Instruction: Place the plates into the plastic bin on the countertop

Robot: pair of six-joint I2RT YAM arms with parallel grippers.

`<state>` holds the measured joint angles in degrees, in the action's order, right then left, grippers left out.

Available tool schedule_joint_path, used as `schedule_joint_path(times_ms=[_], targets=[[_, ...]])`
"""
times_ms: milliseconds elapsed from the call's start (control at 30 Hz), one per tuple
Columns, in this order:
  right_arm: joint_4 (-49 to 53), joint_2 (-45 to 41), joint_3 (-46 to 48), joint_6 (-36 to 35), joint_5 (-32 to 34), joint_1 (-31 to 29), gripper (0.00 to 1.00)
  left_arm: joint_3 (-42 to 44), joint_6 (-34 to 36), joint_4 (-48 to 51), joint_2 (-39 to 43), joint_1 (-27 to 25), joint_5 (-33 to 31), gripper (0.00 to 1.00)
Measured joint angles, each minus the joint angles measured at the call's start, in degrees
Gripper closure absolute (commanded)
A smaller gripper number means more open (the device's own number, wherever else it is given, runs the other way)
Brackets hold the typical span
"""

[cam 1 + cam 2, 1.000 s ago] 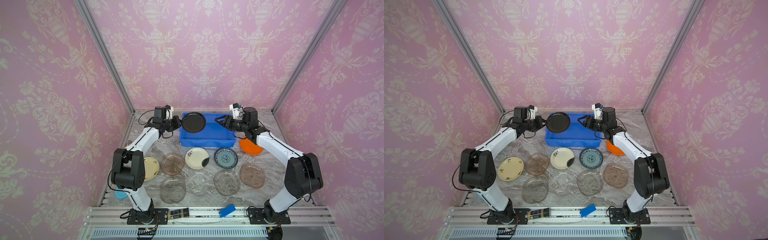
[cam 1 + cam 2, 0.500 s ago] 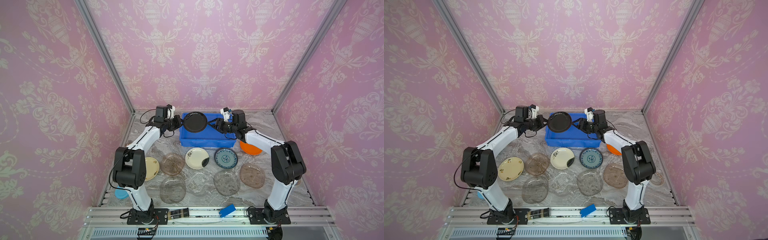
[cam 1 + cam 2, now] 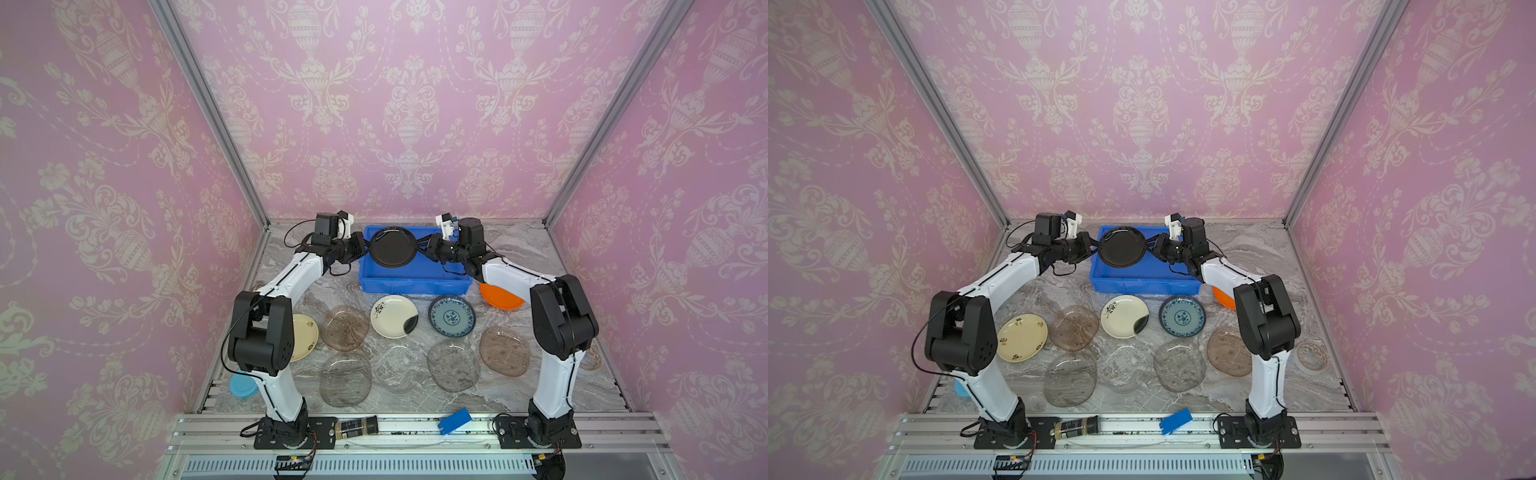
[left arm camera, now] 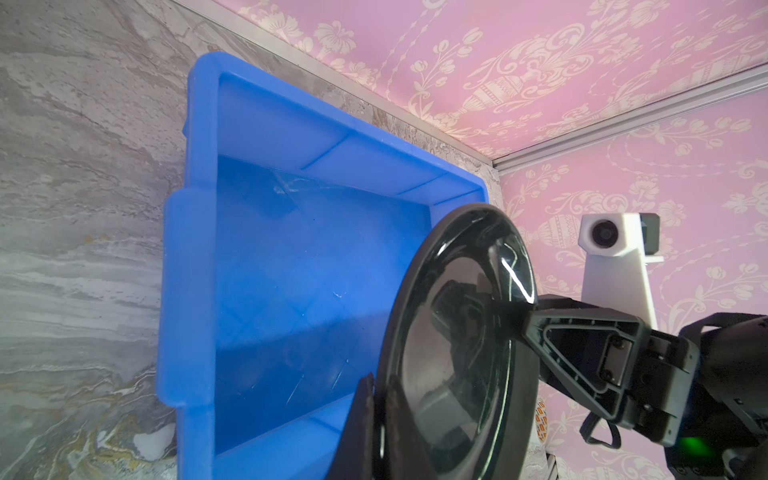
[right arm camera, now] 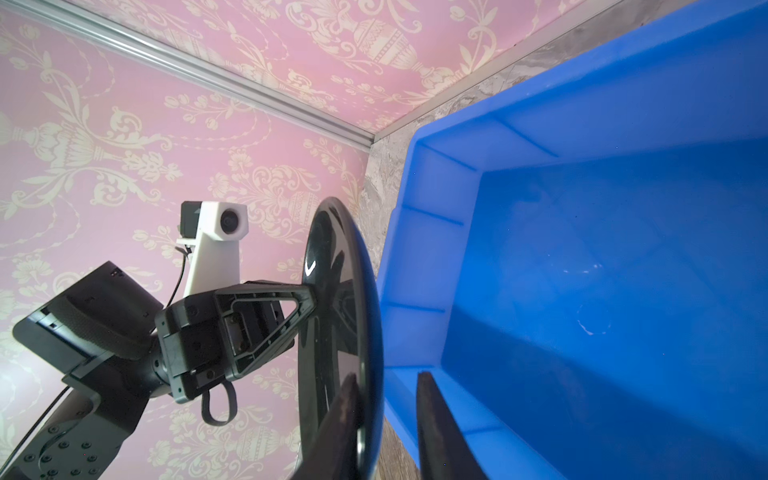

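As the remaining plates (image 3: 451, 316) lie spread on the countertop (image 3: 519, 399) in front of the plastic bin (image 3: 436, 282), the black plate (image 3: 390, 248) hangs over the bin's left end, strung between both arms. The left gripper (image 3: 365, 248) pinches its left rim. The right gripper (image 3: 419, 248) straddles the opposite rim, a gap showing beside one finger (image 5: 432, 415), so a release should drop it straight in.

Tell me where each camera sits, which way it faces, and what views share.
Top views: high in front, looking down on the countertop; left arm and right arm show whole.
Left wrist: on that arm, facing along the left pincer at the black plate and plastic bin; right pincer opposite.
Right wrist: mirrored, left pincer opposite.
All show plate and bin.
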<state>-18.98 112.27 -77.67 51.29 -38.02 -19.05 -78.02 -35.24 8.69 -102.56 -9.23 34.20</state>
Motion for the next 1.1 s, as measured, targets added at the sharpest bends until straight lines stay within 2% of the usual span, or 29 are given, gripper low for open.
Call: schedule_joint_path(times_ms=[133,167,233,267,400,633,767,1100], targets=[[-0.6,2.6,-0.2,1.3,1.2,-0.2,1.00,-0.2,0.4,-1.0,0.0,0.0,0.0,1.00],[-1.0,3.2,-0.2,1.5,0.9,-0.2,1.00,-0.2,0.5,-0.6,-0.1,0.0,-0.3,0.89],[-1.2,3.8,-0.2,2.0,1.0,-0.3,1.00,-0.2,1.3,0.5,-0.3,0.0,-1.1,0.15],[-0.9,4.2,-0.4,2.4,1.0,-0.4,1.00,-0.3,1.8,1.2,-0.2,0.0,-2.2,0.01],[2.4,6.4,-4.4,3.0,1.9,-0.5,1.00,0.3,4.9,3.9,1.2,-0.1,-9.6,0.01],[11.5,8.0,-10.8,2.8,6.6,-0.5,1.00,10.0,8.9,1.2,14.0,0.1,-22.4,0.01],[15.2,9.1,-12.5,2.7,8.8,-0.5,1.00,10.7,9.5,-0.3,16.7,0.7,-24.7,0.01],[28.5,14.1,-20.2,-3.3,15.6,-1.0,1.00,10.2,12.1,2.6,14.4,1.4,-24.6,0.01]])
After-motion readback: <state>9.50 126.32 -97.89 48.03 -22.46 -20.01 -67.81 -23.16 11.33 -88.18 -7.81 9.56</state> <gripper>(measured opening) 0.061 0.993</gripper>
